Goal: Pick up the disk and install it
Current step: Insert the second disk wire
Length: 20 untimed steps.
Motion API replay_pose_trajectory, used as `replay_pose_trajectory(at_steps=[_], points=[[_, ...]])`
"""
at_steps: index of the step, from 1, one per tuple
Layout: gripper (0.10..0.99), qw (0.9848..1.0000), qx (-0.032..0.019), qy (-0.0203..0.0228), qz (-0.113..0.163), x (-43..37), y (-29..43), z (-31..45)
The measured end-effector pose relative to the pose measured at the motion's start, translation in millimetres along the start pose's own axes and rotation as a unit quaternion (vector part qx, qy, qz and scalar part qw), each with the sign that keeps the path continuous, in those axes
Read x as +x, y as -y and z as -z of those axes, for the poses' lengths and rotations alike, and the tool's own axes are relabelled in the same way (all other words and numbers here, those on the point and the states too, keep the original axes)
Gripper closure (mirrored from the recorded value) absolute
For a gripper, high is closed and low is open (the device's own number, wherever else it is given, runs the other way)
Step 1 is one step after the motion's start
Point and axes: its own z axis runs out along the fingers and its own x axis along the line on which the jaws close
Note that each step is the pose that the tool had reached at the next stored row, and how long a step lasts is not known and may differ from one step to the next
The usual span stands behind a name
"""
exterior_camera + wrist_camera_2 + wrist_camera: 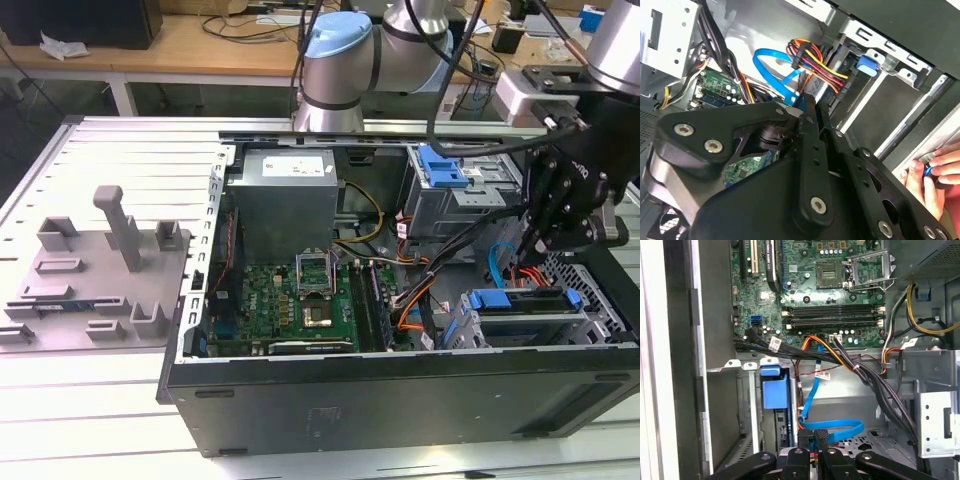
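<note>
Pincer [540, 235]: fingers together, holding a cable, above the cage
Disk [525, 300]: seated in cage [530, 325], blue rail up

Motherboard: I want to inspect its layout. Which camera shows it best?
The first wrist view: the motherboard faces the camera, socket and slots plain. The exterior view shows it slanted; the second wrist view, just a corner behind cables.
</note>
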Motion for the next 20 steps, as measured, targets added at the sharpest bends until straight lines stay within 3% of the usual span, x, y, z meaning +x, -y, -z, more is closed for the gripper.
replay_pose_trajectory(at_steps=[4,5,6,20], points=[[0.925,1.0,-0.0002,0.0035,0.0,6.8,1.6,-0.2],[0.925,1.0,-0.0005,0.0075,0.0,14.2,3.9,-0.3],[0.925,1.0,-0.0009,0.0076,0.0,15.8,4.3,-0.4],[0.925,1.0,-0.0009,0.0076,0.0,17.5,3.7,-0.8]])
